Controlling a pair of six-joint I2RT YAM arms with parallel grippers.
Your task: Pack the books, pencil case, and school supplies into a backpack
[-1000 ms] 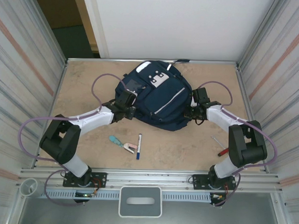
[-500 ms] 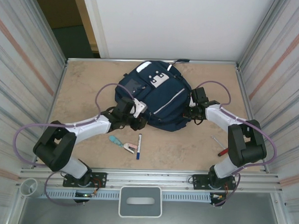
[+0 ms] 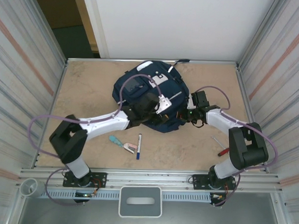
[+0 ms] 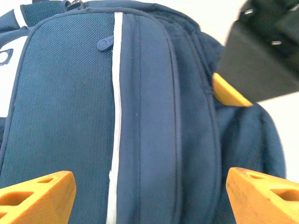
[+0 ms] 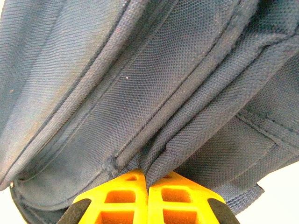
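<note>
The navy backpack (image 3: 140,84) lies at the table's middle back; its front panel with a pale stripe (image 4: 115,116) is close under my left wrist camera. My left gripper (image 3: 169,111) (image 4: 149,196) hovers over the backpack's near right part, open, with fabric below and nothing between its fingers. My right gripper (image 3: 187,115) (image 5: 148,179) is shut on a fold of backpack fabric (image 5: 187,140) at the bag's right edge. The white marker with a blue cap (image 3: 139,145) and the teal-and-pink stapler-like item (image 3: 123,143) lie on the table in front. The books and pencil case are out of view.
A red-handled screwdriver (image 3: 220,147) lies near the right arm's base. Metal walls close in the table (image 3: 86,95) on both sides. The right gripper's orange finger (image 4: 228,93) and its dark body show beside the bag in the left wrist view.
My left gripper has opened and swung from the bag's left side to over its near right part. The backpack looks pushed and bunched. My right gripper keeps its hold.
</note>
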